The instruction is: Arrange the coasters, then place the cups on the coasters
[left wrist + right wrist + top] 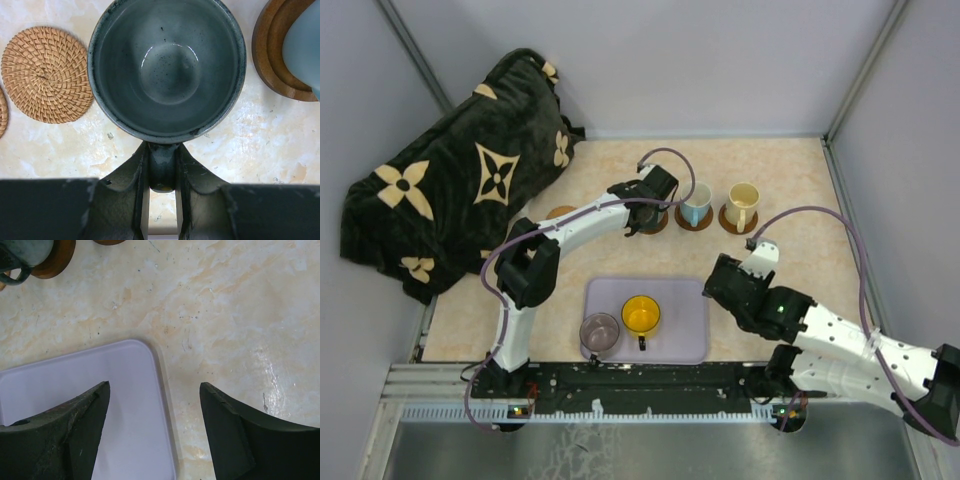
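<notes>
My left gripper (162, 152) (648, 207) is shut on the handle of the grey-green cup (167, 65), which is upright at the back of the table. In the right wrist view this cup (25, 250) stands over a dark brown coaster (56, 260); I cannot tell whether they touch. The pale blue cup (696, 204) and the cream cup (742, 202) each stand on a brown coaster (738, 221). A woven tan coaster (46, 75) lies bare to the left. The yellow-orange cup (641, 315) and the mauve cup (600, 331) stand on the lavender tray. My right gripper (154, 387) (722, 283) hangs open over the tray's right edge, holding nothing.
The lavender tray (685, 335) lies near the front, between the arms. A black cushion with cream flower shapes (460, 185) fills the back left corner. A sliver of another woven coaster (2, 111) shows at the left edge of the left wrist view. Grey walls close the table in.
</notes>
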Controlling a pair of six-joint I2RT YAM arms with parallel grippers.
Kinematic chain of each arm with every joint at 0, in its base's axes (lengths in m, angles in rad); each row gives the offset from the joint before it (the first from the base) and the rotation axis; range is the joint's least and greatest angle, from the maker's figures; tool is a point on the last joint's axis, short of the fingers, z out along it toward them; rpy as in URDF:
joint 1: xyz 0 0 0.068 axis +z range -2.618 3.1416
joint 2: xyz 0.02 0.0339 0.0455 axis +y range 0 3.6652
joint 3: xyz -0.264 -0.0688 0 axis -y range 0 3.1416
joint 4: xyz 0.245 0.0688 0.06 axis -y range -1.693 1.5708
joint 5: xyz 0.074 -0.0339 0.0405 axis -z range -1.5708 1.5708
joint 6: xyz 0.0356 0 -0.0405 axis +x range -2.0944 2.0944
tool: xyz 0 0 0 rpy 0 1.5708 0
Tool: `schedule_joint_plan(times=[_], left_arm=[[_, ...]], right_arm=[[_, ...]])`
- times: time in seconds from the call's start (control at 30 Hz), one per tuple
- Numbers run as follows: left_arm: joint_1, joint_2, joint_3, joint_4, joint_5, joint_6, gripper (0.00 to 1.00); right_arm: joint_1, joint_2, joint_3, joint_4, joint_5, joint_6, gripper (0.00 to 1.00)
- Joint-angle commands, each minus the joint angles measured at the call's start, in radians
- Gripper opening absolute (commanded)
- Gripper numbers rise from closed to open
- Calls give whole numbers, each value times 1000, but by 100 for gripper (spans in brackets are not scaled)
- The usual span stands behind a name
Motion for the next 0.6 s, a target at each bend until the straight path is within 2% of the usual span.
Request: schedule_joint_plan(times=[0.0, 0.57], left_arm=[[4, -27, 14, 79, -18, -12, 0], [4, -8, 8, 83, 12, -35, 0]], right_arm=[[8, 10, 6, 37, 24, 3, 73], [7, 34, 3, 49, 10, 0, 73]])
